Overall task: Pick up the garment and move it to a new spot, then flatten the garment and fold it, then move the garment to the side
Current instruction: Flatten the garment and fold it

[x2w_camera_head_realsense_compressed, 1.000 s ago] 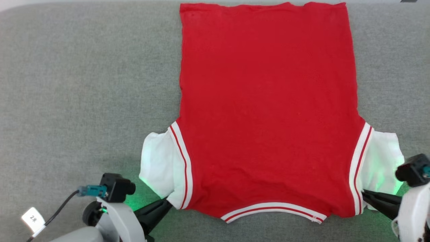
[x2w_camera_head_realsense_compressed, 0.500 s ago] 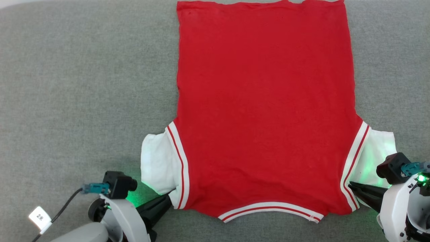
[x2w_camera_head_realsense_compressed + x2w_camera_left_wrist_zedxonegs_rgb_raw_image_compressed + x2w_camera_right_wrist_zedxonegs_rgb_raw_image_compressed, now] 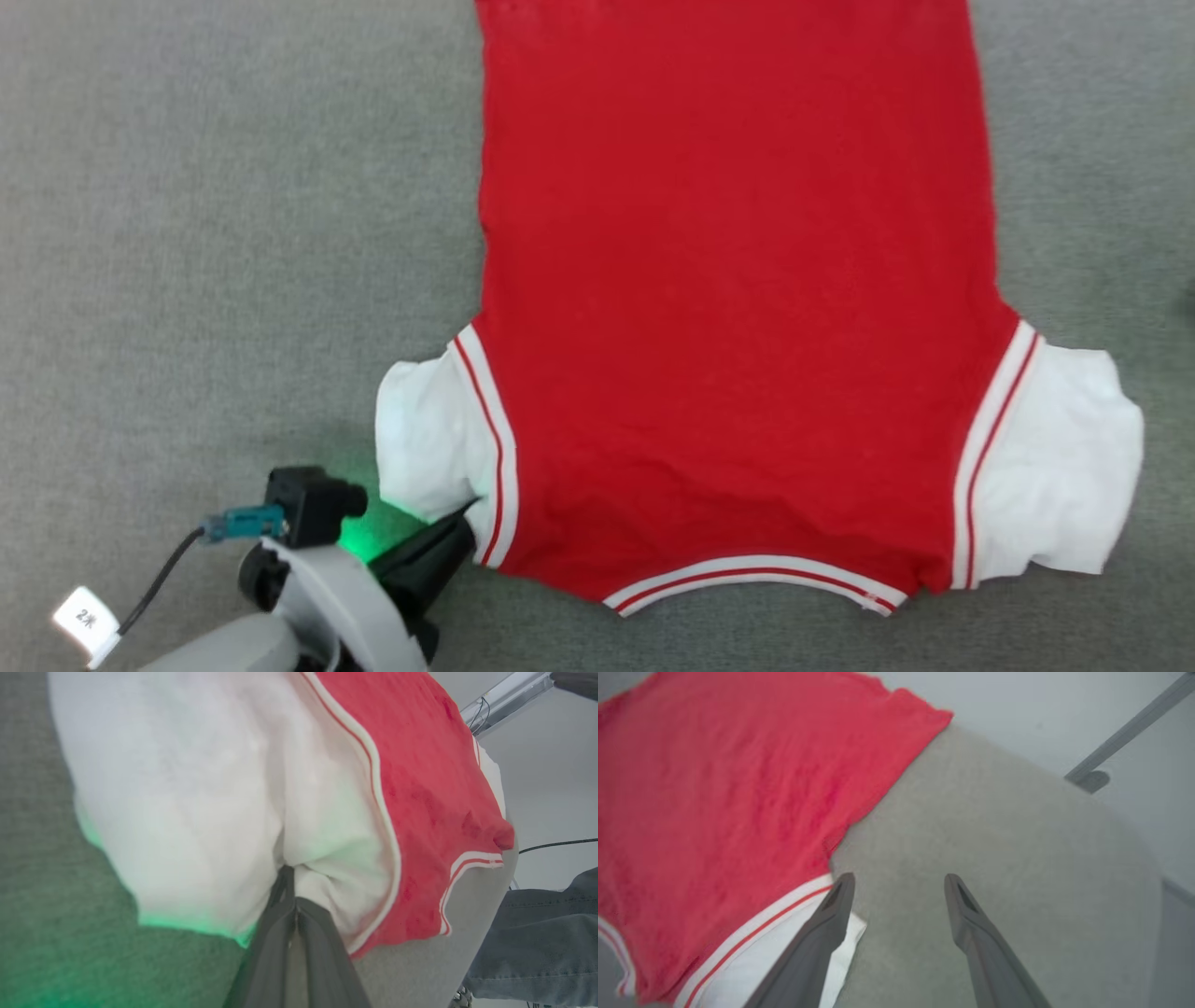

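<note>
The garment point(image 3: 738, 280) lies spread flat on the grey table, its plain red side up, with the striped collar nearest me and a white sleeve at each side. My left gripper point(image 3: 459, 534) is at the lower left, shut on the edge of the left white sleeve point(image 3: 420, 448). The left wrist view shows the dark fingers point(image 3: 303, 933) pressed together, their tips buried in a fold of white fabric next to the garment's red panel point(image 3: 420, 788). My right gripper point(image 3: 899, 879) is open with nothing between its fingers. It hovers over bare grey cloth just beside the right sleeve point(image 3: 738, 970) and the garment's red side edge point(image 3: 714, 788).
The grey cloth-covered table point(image 3: 233, 233) reaches well to the left and right of the shirt. A white cable tag point(image 3: 86, 618) hangs by my left wrist. A person's leg in jeans point(image 3: 537, 933) stands past the table edge. A metal pole point(image 3: 1129, 728) rises beyond the far edge.
My right gripper has opened, let go of the right sleeve and gone out of the head view. The sleeve now lies spread out. The left gripper keeps its grip. The camera has shifted slightly.
</note>
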### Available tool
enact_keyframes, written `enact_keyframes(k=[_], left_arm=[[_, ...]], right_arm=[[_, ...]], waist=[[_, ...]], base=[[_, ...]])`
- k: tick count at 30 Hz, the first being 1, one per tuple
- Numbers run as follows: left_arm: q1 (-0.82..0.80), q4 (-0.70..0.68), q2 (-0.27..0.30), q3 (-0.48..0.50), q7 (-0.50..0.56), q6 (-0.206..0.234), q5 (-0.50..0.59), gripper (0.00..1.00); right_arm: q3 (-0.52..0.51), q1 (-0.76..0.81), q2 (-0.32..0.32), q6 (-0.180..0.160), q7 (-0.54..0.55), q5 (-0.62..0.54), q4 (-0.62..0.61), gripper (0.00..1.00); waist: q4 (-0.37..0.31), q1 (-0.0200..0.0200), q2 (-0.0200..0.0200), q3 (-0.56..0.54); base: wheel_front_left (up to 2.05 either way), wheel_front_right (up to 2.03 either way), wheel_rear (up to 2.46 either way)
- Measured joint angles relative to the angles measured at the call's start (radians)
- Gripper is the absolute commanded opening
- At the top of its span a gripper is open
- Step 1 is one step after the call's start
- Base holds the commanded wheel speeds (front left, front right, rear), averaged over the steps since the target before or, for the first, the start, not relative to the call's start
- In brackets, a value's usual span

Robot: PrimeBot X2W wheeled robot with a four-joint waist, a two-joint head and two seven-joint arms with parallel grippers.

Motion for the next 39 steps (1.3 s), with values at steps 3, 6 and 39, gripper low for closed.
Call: enact_keyframes(k=[3,6,39], left_arm=[[-0.011,-0.022,-0.018,0.022,-0.002,0.008,0.029,0.00],[-0.033,-0.038,-0.043,0.034,-0.005,0.008,0.050,0.00],[-0.196,-0.066,-0.197,0.059,-0.026,-0.063,0.117,0.00]], right_arm=[[-0.131,-0.095,0.027,0.000,0.036,-0.015,0.062,1.00],[-0.189,-0.198,0.140,0.000,0.120,-0.047,0.145,1.00],[-0.169,-0.926,0.530,0.000,0.626,-0.438,0.900,0.00]], waist=[[0.016,0.0000,0.0000,0.024],[0.038,0.0000,0.0000,0.052],[0.255,0.0000,0.0000,0.331]], base=[[0.00,0.00,0.00],[0.00,0.00,0.00],[0.00,0.00,0.00]])
